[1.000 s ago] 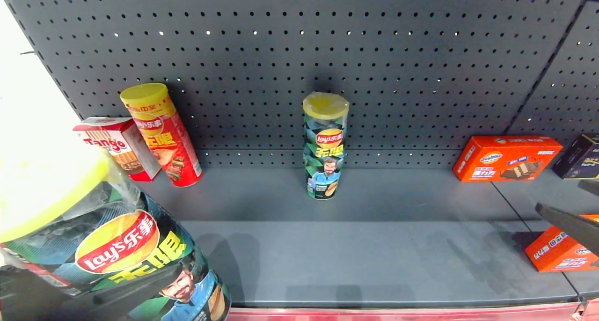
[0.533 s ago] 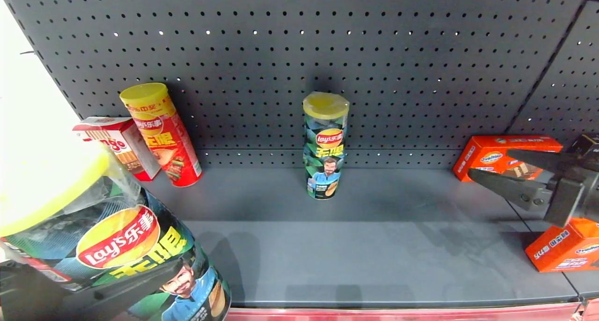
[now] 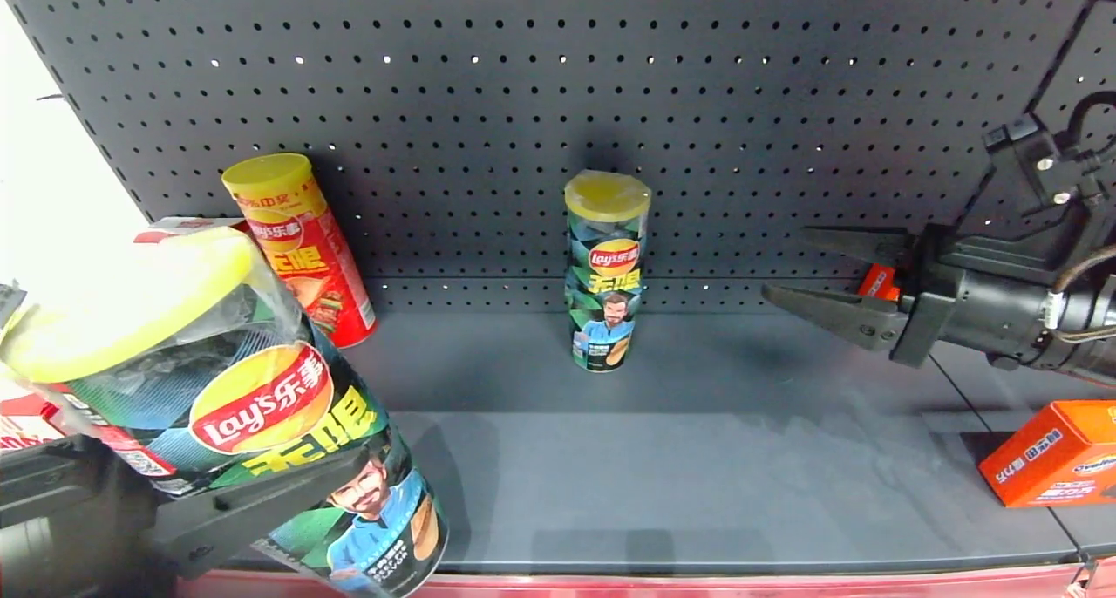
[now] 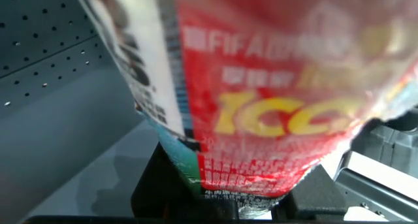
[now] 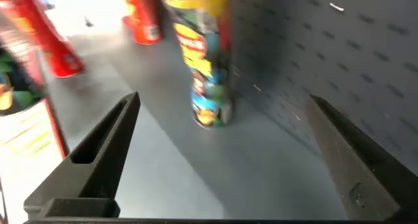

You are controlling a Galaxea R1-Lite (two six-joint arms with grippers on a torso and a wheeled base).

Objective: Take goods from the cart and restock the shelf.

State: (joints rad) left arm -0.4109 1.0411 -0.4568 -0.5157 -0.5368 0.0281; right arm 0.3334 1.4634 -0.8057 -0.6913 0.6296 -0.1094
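Green chip can [image 3: 261,397] pinched in L end effector [image 3: 340,472]; R end effector [image 3: 787,262] spread.

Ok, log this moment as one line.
left hand: shut on green yellow-lidded crisp can | right hand: open, pointing toward matching upright can on grey metal shelf

Green-blue patterned can [image 3: 261,424] — yellow lid [image 3: 131,306]; red can [image 3: 301,249], orange box [image 3: 1046,454].

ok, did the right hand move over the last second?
Yes. The right hand came in from the right edge, up and left toward the standing green can, away from the front orange box.
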